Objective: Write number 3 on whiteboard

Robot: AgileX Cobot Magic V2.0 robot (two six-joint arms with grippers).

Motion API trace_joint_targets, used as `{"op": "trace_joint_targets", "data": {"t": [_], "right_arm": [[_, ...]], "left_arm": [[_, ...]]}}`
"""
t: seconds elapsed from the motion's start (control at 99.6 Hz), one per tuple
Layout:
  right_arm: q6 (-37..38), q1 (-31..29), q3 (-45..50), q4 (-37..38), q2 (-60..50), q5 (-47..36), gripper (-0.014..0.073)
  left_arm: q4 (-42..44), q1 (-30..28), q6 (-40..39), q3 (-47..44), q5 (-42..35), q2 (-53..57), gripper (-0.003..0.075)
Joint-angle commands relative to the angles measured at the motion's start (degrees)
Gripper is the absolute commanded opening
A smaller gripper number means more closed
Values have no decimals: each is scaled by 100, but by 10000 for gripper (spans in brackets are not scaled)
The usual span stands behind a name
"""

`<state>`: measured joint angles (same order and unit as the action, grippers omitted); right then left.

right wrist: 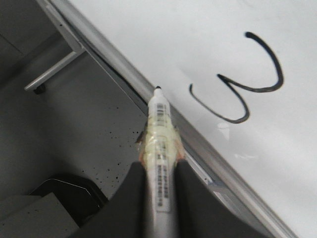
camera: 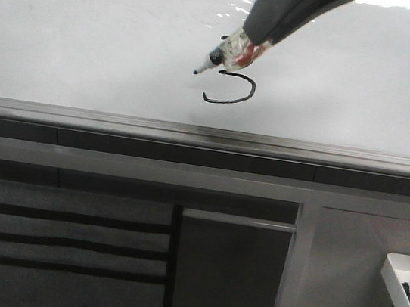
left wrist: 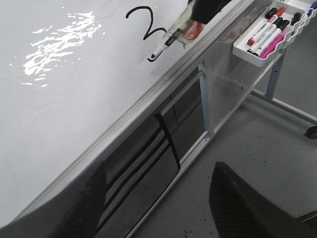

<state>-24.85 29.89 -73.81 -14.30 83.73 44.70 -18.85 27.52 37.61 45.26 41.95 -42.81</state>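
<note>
The whiteboard (camera: 92, 31) fills the upper front view, glossy white with glare. A black number 3 (camera: 232, 92) is drawn on it just above the rail, its upper part hidden behind the marker. Part of the digit shows in the left wrist view (left wrist: 143, 25) and the whole digit in the right wrist view (right wrist: 242, 84). My right gripper (camera: 257, 40) comes in from above and is shut on a taped white marker (camera: 227, 53). The marker's tip is a little left of the digit's lower end. The right wrist view shows the fingers clamping the marker (right wrist: 161, 129). My left gripper (left wrist: 153, 213) is open and empty, low beside the board.
A grey metal rail (camera: 192, 133) runs along the board's bottom edge. Below it is a dark striped panel (camera: 63, 240). A white tray (camera: 400, 284) with several markers hangs on a grey pegboard at the lower right, and also shows in the left wrist view (left wrist: 247, 49).
</note>
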Motion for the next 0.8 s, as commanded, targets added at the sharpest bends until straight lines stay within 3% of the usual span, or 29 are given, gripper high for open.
{"op": "trace_joint_targets", "data": {"t": [0.0, 0.191, 0.472, 0.793], "right_arm": [[-293, 206, 192, -103, -797, -221, -74], [-960, 652, 964, -103, -1688, -279, -74], [-2657, 1145, 1079, -103, -1955, -150, -74], [-2746, 1252, 1079, -103, -1955, -360, -74]], "left_arm": [[-156, -6, -48, 155, -408, 13, 421], [-316, -6, 0, 155, -480, -42, 421], [-1562, 229, 1864, 766, 459, -1063, 421], [-1554, 1404, 2407, 1534, 349, -2599, 421]]}}
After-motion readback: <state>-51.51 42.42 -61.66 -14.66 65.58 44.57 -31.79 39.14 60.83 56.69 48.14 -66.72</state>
